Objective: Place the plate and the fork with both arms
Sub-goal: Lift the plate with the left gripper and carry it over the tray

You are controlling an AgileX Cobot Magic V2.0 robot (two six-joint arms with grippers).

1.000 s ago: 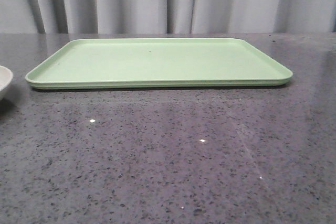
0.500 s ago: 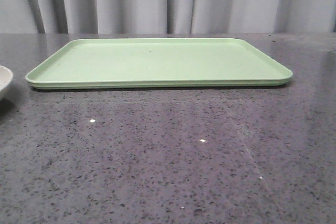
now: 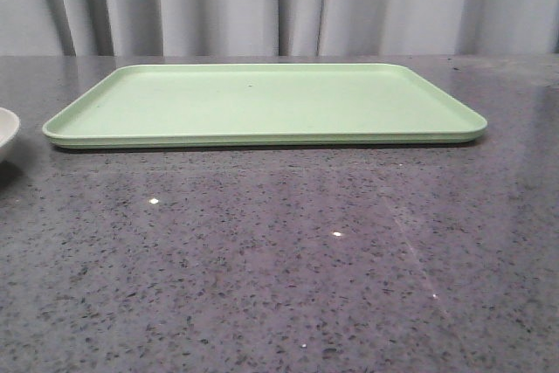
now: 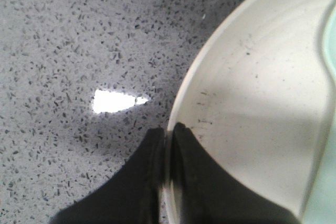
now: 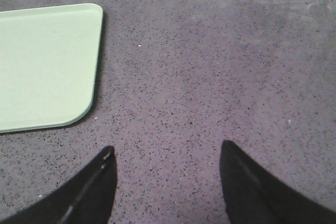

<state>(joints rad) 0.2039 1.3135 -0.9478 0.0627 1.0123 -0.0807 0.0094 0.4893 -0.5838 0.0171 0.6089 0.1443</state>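
Observation:
The plate (image 4: pixel 257 93), pale cream with faint dark specks, fills much of the left wrist view. Only its edge (image 3: pixel 7 133) shows in the front view, at the far left of the table. My left gripper (image 4: pixel 168 129) is shut on the plate's rim, one finger inside the rim and one outside over the table. My right gripper (image 5: pixel 165 150) is open and empty above bare grey table, near a corner of the green tray. The fork is out of view. Neither gripper shows in the front view.
A flat light-green tray (image 3: pixel 262 102) lies across the back middle of the speckled grey table; one corner of it (image 5: pixel 47 61) shows in the right wrist view. A pale blue-green shape (image 4: pixel 328 51) lies in the plate at the frame's edge. Grey curtains hang behind.
The plate's edge at the far left of the front view has shifted very slightly left and up. The tray has not moved.

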